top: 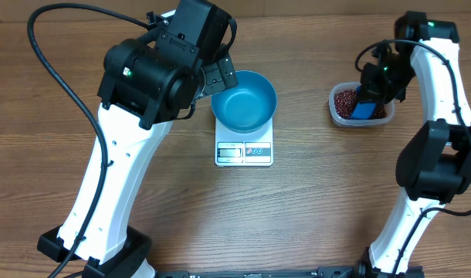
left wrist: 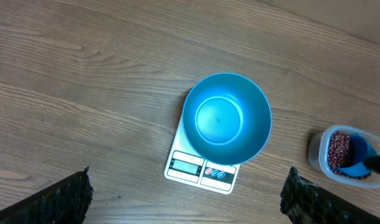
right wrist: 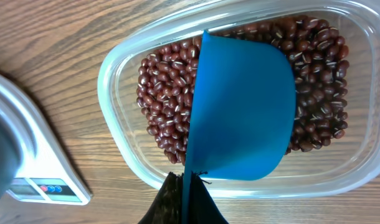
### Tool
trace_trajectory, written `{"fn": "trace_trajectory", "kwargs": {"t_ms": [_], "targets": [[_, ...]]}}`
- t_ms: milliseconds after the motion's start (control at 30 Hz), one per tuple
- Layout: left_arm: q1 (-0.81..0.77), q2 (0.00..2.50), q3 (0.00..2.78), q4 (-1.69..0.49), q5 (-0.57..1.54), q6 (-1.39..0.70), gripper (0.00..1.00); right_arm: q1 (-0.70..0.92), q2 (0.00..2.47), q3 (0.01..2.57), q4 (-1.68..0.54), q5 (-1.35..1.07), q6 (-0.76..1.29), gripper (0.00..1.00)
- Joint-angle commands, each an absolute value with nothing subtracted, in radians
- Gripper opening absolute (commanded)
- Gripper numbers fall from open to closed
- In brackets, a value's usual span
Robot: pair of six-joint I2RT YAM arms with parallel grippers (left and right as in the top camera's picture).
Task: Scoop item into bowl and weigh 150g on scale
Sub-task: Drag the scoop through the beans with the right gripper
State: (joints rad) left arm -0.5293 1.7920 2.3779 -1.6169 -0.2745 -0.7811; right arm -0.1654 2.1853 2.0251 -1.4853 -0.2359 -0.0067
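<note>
A wooden counter [top: 313, 193] carries a small white rectangular digital scale [top: 244, 152] near its middle. The display window and button panel run along the scale's near edge, and the reading is too small to make out. A round teal-blue bowl [top: 244, 100] stands upright on the scale's platform and covers most of it. The inside of the bowl shows only smooth blue.

The left end effector [top: 218, 77] hangs just left of the bowl's far-left rim, above the counter. Its two dark fingers [left wrist: 65, 199] are spread wide at the lower corners of the left wrist view, with nothing between them. Bowl and scale lie below and between the fingers in that view.

Well to the right, and a little farther back than the scale, sits a clear rectangular plastic tub [right wrist: 115, 81] holding many small dark red-brown beans [right wrist: 162, 106]. The right end effector [right wrist: 185, 196] is over this tub, its fingers pressed together on the handle of a small blue plastic scoop [right wrist: 240, 112]. The scoop's cup lies inside the tub among the beans, covering the middle of the mass. Beans show to its left, right and far side. Whether any beans are in the scoop cannot be told.
</note>
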Motion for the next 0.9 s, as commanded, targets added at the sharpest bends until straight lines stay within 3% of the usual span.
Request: {"fn": "trace_trajectory", "kwargs": {"t_ms": [0,867], "targets": [[-0.530,1.806,2.384,-1.619,-0.295,-0.762,1.00,-0.188,2.188,2.023,-1.489,-0.344,-0.043,0.04],[-0.530,1.806,2.384,-1.619,-0.295,-0.762,1.00,-0.226,2.188,2.021,-1.570,-0.373,-0.088,0.04]]}}
